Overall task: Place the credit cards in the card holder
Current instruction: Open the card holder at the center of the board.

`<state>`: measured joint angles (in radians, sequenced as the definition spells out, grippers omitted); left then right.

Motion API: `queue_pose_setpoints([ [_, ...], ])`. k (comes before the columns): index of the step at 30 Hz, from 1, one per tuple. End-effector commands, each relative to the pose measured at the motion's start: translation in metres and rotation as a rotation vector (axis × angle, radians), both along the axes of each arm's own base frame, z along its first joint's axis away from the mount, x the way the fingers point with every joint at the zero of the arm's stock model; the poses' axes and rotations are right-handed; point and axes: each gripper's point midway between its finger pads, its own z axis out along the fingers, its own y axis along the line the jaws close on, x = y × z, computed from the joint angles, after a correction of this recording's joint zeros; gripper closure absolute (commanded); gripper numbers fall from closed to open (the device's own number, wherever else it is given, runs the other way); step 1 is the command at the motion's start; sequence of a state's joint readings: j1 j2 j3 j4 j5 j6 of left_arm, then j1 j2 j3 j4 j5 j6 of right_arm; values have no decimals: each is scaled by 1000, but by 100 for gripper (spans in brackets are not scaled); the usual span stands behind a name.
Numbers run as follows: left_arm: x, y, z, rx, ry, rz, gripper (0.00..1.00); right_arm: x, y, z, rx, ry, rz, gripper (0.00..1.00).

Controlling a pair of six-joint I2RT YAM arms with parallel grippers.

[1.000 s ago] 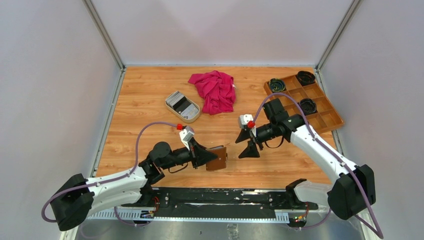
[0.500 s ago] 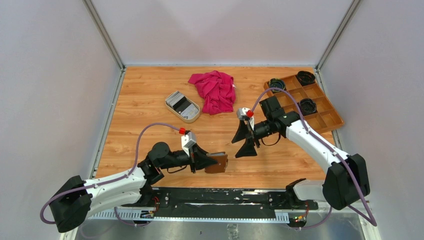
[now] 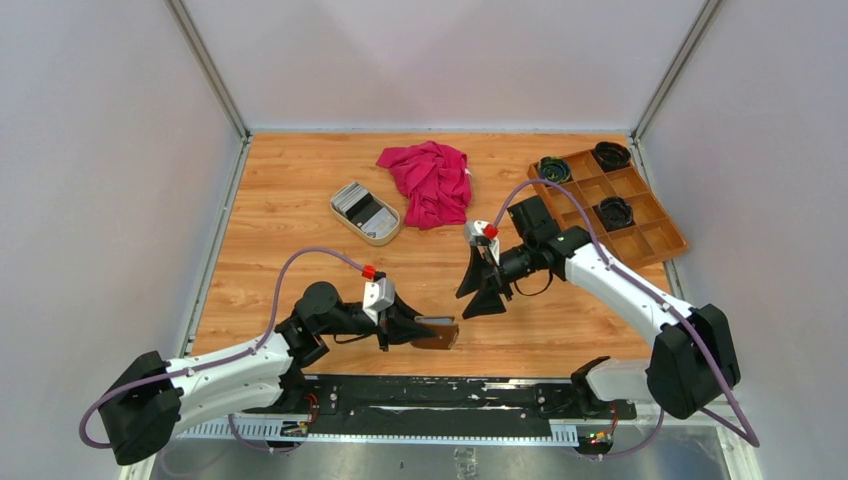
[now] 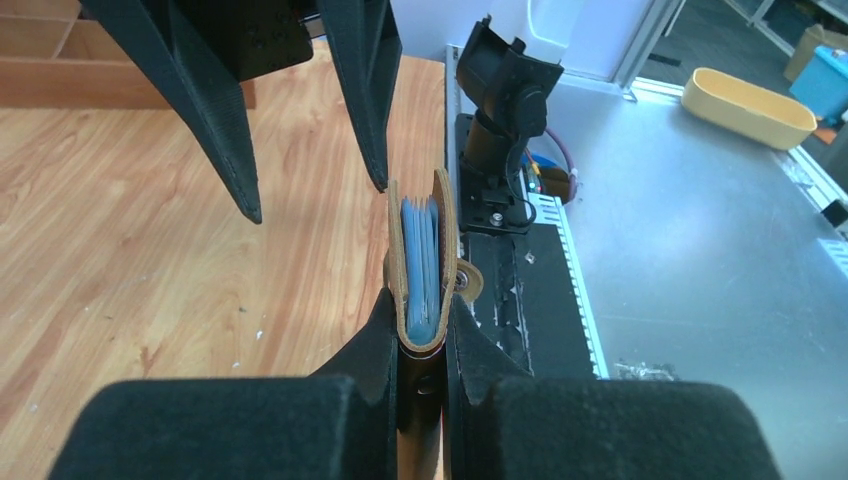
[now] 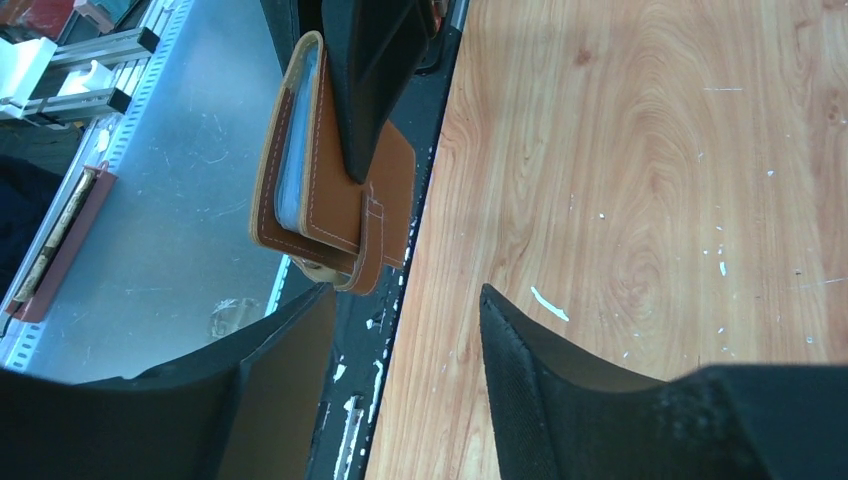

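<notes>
left gripper (image 4: 420, 325) pinches the brown card holder (image 4: 443, 250) on edge at the table's near rim, right gripper (image 3: 480, 290) gapes empty just beside it — spreading the holder seems next, credit cards (image 3: 362, 208) lying stacked in the beige dish (image 3: 336, 208).

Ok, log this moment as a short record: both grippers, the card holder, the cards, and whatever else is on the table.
left gripper: shut on the card holder, at the table's near edge
card holder: brown leather, slightly agape, blue-grey lining showing, snap tab unfastened
right gripper: open, empty, apart from the holder, facing its open edge
credit cards: stacked in the beige oval dish
other: crumpled pink cloth; wooden compartment tray at far right
</notes>
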<state>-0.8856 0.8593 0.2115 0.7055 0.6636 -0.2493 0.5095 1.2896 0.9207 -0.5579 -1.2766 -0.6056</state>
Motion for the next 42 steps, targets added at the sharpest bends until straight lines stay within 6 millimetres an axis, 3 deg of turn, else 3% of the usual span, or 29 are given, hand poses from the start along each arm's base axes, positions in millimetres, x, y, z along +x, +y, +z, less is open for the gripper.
queue_pose_setpoints([
  [1, -1, -1, 18, -48, -154, -28, 98, -8, 2, 5, 25, -24, 28, 43],
  [6, 3, 1, 20, -55, -216, -6, 100, -17, 3, 7, 32, -92, 58, 44],
  [19, 10, -8, 12, -16, -184, -11, 100, -29, 9, 4, 12, -136, 120, 49],
  [42, -2, -10, 6, -5, -158, -77, 100, -28, 2, 6, -10, -209, 141, 51],
])
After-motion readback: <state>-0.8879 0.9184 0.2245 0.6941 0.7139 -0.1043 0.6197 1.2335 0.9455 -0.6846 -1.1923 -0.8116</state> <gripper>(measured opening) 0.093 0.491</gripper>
